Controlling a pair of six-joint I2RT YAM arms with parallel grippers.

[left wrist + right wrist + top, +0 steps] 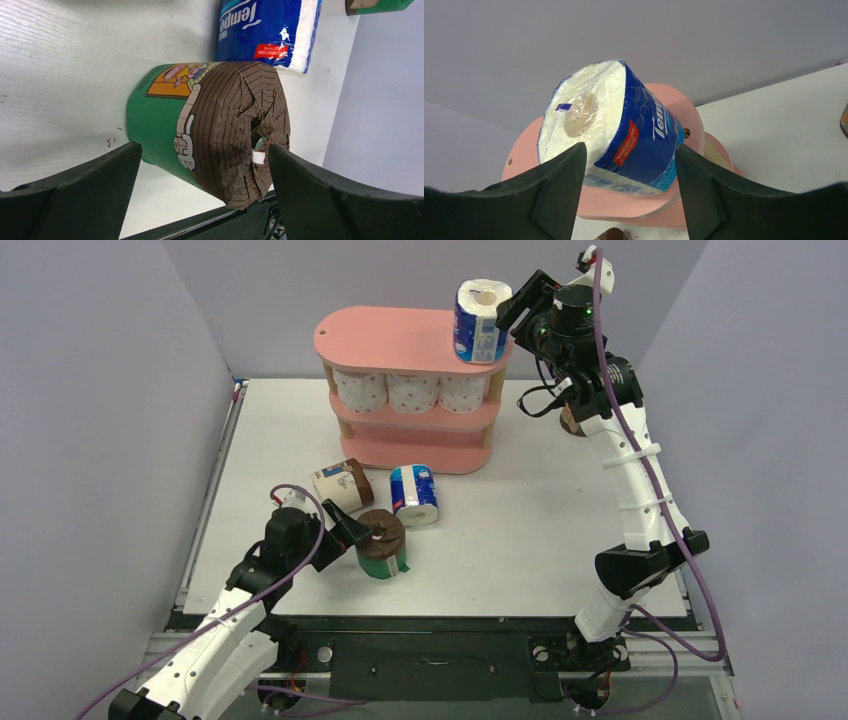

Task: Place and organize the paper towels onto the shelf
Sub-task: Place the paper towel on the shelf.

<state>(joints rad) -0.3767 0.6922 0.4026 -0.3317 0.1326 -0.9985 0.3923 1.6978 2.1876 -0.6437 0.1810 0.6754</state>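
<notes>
3 dotted rolls (pixel 411 392): white with pink dots, side by side in a row on the middle board of the shelf (pixel 390 335), each touching the next.
Shelf: pink rack with 3 oval boards and pale wooden posts, at the far middle of the white table (pixel 540 530).
Top-board roll (pixel 480 320): blue-and-white wrap, upright on its end at the right end of the top board, close to the edge.
Right gripper (pixel 630 147): raised to the top board, with both black fingers at the right side of the top-board roll. In the wrist view the fingers overlap the roll's edges, and I cannot tell whether they press it or stand free of it.
Green roll (pixel 200 125): green wrap with a brown pleated end, standing on the table at the near left, brown end up.
Left gripper (pixel 204 150): spread wide around the green roll, with its fingertips right at the roll's edges, touching nothing.
Table blue roll (pixel 414 495): second blue-and-white pack, on the table just beyond the green roll, in front of the shelf.
Beige roll (pixel 340 483): on the table just left of the table blue roll, apart from the shelf.
</notes>
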